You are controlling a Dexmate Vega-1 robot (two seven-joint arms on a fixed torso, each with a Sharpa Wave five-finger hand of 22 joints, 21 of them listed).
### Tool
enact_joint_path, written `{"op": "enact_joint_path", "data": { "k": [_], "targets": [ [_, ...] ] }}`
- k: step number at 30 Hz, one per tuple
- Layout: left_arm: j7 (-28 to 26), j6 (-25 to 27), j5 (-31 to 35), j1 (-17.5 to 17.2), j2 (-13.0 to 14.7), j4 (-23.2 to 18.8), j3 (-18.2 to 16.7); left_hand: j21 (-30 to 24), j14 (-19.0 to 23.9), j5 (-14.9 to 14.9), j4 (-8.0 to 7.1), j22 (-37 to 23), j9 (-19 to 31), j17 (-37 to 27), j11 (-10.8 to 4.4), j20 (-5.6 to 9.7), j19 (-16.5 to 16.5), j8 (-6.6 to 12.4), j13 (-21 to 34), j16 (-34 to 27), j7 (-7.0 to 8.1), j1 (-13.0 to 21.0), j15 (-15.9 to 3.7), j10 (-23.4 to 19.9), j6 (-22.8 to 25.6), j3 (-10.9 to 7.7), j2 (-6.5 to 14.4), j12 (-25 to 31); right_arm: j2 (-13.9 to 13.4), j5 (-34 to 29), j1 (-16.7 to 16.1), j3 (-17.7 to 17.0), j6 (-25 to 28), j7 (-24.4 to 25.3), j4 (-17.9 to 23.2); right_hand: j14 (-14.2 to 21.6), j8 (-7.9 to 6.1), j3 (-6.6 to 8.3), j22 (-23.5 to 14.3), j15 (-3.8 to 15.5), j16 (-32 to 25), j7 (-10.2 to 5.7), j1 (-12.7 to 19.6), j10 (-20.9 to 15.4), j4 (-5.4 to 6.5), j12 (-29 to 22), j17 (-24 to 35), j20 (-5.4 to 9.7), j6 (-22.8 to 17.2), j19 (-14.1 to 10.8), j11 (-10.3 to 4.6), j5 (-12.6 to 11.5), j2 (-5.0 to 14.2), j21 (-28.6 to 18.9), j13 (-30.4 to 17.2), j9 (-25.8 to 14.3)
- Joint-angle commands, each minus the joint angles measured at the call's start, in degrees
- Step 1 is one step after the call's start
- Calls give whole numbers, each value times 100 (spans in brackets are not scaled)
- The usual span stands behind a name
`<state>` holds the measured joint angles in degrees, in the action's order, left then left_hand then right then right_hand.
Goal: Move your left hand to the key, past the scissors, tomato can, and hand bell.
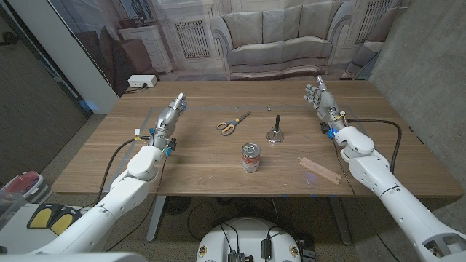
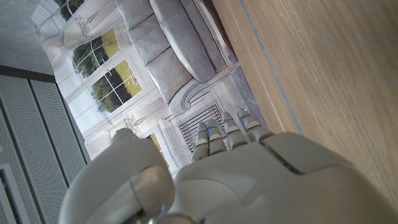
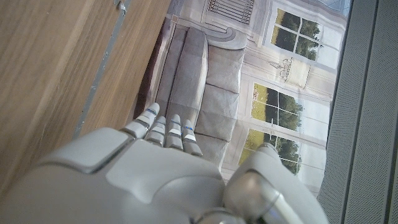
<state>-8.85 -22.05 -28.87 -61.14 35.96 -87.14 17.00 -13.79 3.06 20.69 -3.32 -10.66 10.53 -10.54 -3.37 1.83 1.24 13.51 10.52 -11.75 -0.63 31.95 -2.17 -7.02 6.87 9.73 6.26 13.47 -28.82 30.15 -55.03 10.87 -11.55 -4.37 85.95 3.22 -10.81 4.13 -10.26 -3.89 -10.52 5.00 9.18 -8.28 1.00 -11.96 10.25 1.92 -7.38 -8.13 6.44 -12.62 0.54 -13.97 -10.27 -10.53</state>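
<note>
My left hand (image 1: 172,109) stands at the table's left side with its fingers stretched out and nothing in it; its back (image 2: 249,180) shows in the left wrist view. To its right lie yellow-handled scissors (image 1: 231,124). Further right stands a dark hand bell (image 1: 275,131), and a tomato can (image 1: 250,157) stands nearer the front edge. A tiny dark thing (image 1: 270,108) beyond the bell may be the key; it is too small to tell. My right hand (image 1: 317,96) is held at the far right, fingers straight and empty, its back (image 3: 143,180) seen in the right wrist view.
A wooden block (image 1: 320,169) lies at the front right of the wooden table (image 1: 196,171). A black cable (image 1: 382,124) loops over the table's right edge. A white power strip (image 1: 142,81) sits behind the far left corner.
</note>
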Motion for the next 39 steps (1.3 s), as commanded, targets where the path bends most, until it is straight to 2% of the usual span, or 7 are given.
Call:
{"op": "enact_joint_path", "data": {
  "k": [1,6,21,30,39],
  "targets": [
    [-353,65,333,-232,159,-280,-57,2,115,-39,40,-18,14,-5,-8,193,97,-7,24,-10,27,70,-23,-70,112,3,19,-37,-97,66,-100,-120,93,26,182,5,-33,-2,-10,-32,-14,-29,23,-35,-17,-22,10,29,-36,-53,-3,-3,-12,20,-24,-11],
    [-399,44,365,-305,179,-319,-73,-9,168,-49,47,-16,13,-3,1,238,147,-8,24,-16,29,85,-53,-126,154,8,18,-30,-119,75,-150,-154,131,62,244,5,-34,-6,-10,-29,-13,-28,23,-35,-19,-21,10,28,-39,-58,-5,-3,-11,27,-24,-11],
    [-581,-62,435,-605,254,-514,-224,-11,230,-66,56,-13,13,-2,-8,181,196,-18,24,-11,41,110,-50,-194,218,18,18,-35,-253,76,-315,-277,337,207,511,6,-33,-13,-11,-40,-12,-21,26,-44,-24,-21,10,31,-42,-67,0,-2,-4,48,-24,-11],
    [-727,-154,544,-732,240,-571,-290,-5,245,-74,59,-12,14,-2,19,170,202,-30,25,-4,44,119,-53,-224,230,23,17,-39,-313,77,-344,-332,377,207,549,0,-32,-18,-12,-36,-8,-24,27,-44,-26,-20,10,29,-43,-72,-4,-2,0,60,-25,-11],
    [-995,-136,787,-910,263,-685,-353,3,273,-79,62,-11,14,-2,-24,170,210,-32,25,1,62,129,-74,-249,276,33,13,-47,-341,68,-310,-365,405,204,542,3,-32,-23,-12,-35,-9,-24,28,-45,-28,-18,10,31,-44,-78,-2,-2,5,71,-25,-11]
  ]
}}
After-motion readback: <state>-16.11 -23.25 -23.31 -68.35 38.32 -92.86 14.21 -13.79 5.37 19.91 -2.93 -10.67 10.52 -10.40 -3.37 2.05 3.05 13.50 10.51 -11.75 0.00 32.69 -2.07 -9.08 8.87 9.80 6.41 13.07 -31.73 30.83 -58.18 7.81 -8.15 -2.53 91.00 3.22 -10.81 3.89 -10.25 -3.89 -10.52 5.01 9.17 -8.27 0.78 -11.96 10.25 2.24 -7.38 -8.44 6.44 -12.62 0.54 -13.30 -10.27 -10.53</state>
